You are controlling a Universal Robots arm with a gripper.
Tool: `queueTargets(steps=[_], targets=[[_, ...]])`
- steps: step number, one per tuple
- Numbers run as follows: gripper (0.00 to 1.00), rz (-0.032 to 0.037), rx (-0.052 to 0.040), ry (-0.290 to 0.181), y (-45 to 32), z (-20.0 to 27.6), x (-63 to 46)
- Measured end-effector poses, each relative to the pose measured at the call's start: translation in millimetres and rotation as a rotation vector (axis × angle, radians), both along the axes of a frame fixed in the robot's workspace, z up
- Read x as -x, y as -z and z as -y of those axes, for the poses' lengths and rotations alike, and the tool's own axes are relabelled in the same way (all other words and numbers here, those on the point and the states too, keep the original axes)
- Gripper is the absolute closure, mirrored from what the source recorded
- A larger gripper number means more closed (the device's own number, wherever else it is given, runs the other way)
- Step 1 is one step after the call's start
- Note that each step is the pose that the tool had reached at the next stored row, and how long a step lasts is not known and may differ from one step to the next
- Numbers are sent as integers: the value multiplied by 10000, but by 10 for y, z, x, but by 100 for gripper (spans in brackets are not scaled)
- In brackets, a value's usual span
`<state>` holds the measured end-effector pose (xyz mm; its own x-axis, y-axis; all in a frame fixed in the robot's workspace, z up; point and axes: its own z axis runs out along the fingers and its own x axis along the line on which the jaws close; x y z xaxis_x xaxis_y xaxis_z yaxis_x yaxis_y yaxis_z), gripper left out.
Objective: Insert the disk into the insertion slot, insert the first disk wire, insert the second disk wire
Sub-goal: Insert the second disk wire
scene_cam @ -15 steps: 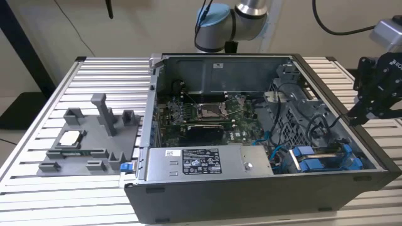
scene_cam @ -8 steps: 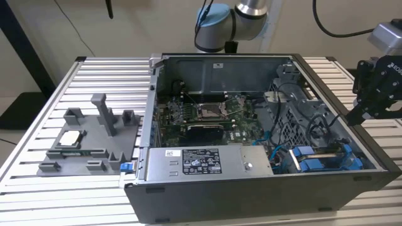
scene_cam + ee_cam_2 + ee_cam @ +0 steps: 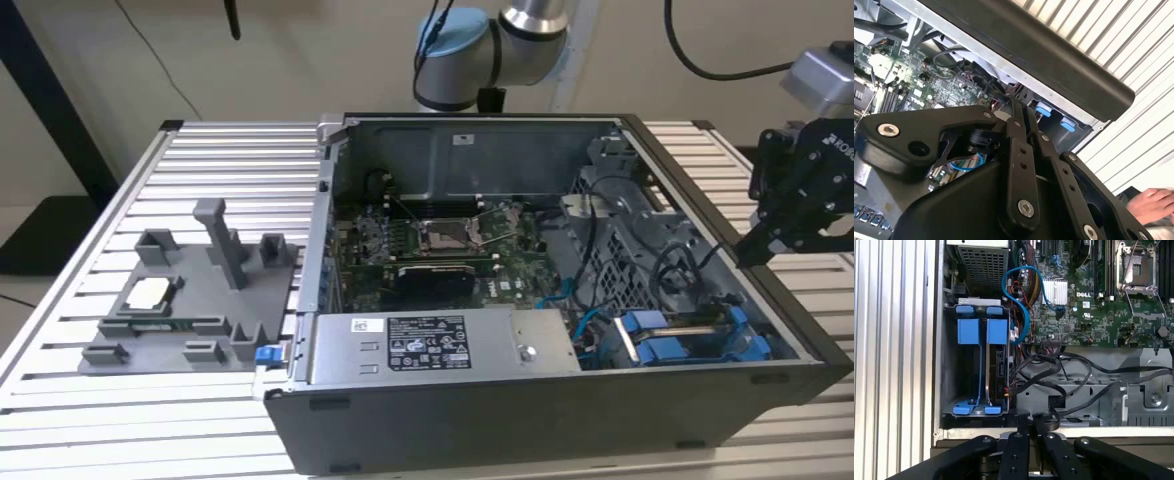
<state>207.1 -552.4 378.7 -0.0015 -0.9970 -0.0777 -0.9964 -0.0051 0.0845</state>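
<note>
Disk (image 3: 998, 332) sits in insertion slot (image 3: 949, 365); jaws nearby.

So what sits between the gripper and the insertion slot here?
The case's side wall: in the first wrist view its rim runs across between the gripper and the insertion slot.

- Table (image 3: 107, 170): silver metal, ribbed top of long parallel slats running across exterior view; fills most of foreground, pale sheen along ribs.
- Wall (image 3: 307, 60): plain cream, unmarked, behind table.
- Wire (image 3: 144, 50): thin, dark, slanting down wall.
- Post (image 3: 47, 100): dark, leaning, at exterior view's left.
- Floor (image 3: 34, 235): dark patch below post, beside table edge.
- Light: even, soft, no hard shadows.
</note>
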Motion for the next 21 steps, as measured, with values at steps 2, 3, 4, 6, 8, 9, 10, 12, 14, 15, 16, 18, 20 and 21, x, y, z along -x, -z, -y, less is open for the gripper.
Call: queueTargets(steps=[2,3,4,6,8,9,10,12,14,15,16,18,20,21], targets=[[84,-1,-1,0,-8,0,9],[84,0,-1,-1,-21,0,20],[84,0,-3,0,-29,-1,38],[84,0,-1,0,-42,0,88],[84,0,-2,0,-54,0,143],[84,0,-4,0,-58,0,174],[84,0,-5,1,-62,0,203],[84,0,-9,0,-71,0,262],[84,0,-12,0,-81,0,325],[84,0,-12,1,-84,0,361],[84,-1,-12,0,-86,0,401],[84,-1,-13,0,-88,0,486],[84,-2,-12,1,-89,0,576],[84,-2,-11,0,-89,0,618]])
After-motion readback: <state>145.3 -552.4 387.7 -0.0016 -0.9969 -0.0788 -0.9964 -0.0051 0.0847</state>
